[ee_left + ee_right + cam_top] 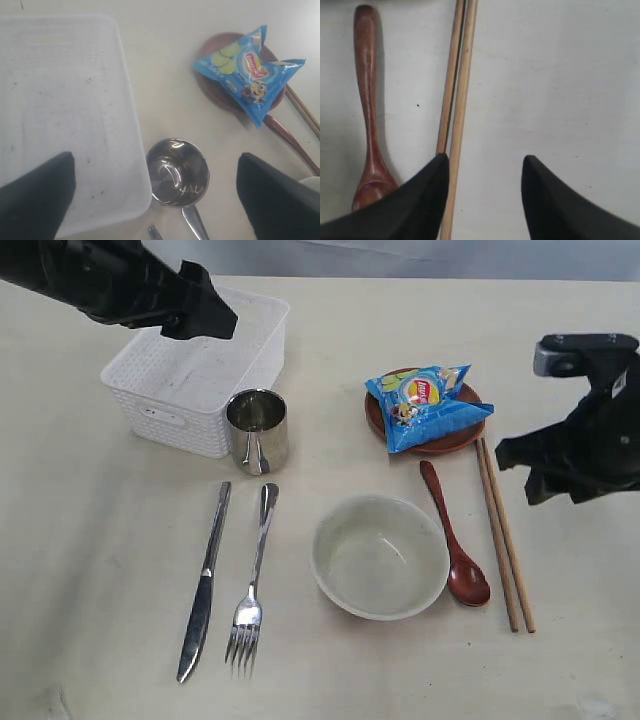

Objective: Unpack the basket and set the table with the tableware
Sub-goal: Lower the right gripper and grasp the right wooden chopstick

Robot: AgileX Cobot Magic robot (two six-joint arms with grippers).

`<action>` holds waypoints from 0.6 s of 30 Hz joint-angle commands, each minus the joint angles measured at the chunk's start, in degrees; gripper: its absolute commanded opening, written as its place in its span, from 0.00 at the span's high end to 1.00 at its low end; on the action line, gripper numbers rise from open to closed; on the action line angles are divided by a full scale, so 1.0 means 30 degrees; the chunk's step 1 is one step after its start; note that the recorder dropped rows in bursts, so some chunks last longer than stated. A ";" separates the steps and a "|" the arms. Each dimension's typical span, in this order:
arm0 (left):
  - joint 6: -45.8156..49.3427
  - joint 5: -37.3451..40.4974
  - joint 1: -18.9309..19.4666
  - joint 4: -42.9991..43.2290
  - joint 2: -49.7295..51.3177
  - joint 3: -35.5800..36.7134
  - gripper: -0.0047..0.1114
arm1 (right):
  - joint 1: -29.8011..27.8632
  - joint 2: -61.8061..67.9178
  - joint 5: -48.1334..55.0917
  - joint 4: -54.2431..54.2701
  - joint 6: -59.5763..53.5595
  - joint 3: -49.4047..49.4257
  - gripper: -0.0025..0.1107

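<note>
Reaching in from top-left of ext. view w/ L arm (90,280), held high; L hand (205,315) aimed down, fingers (37,200) spread fully apart, empty. In from right edge w/ R arm (600,390), wrist bent; R hand (520,472) lower, aimed down, fingers (420,200) parted, empty.

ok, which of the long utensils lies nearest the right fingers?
The chopsticks, the rightmost pair on the table: in the right wrist view they run beside one of the fingers. The spoon, fork and knife lie farther left.
</note>
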 commanded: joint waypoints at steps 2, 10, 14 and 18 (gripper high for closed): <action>0.0529 -0.0146 0.0034 -0.0694 -0.0099 0.0076 0.26 | -0.0072 -0.0027 -0.3598 0.0629 0.0193 0.2140 0.60; 0.0693 -0.0146 0.0034 -0.0796 -0.0099 0.0076 0.26 | 0.0887 -0.0027 -0.3840 0.1067 0.0142 0.2298 0.60; 0.0716 -0.0146 0.0034 -0.0796 -0.0099 0.0076 0.26 | 0.1491 -0.0027 -0.4186 0.1067 0.0326 0.2298 0.60; 0.0786 -0.0146 0.0034 -0.0796 -0.0099 0.0076 0.26 | 0.1496 0.0485 -0.4755 0.0769 0.0860 0.2298 0.60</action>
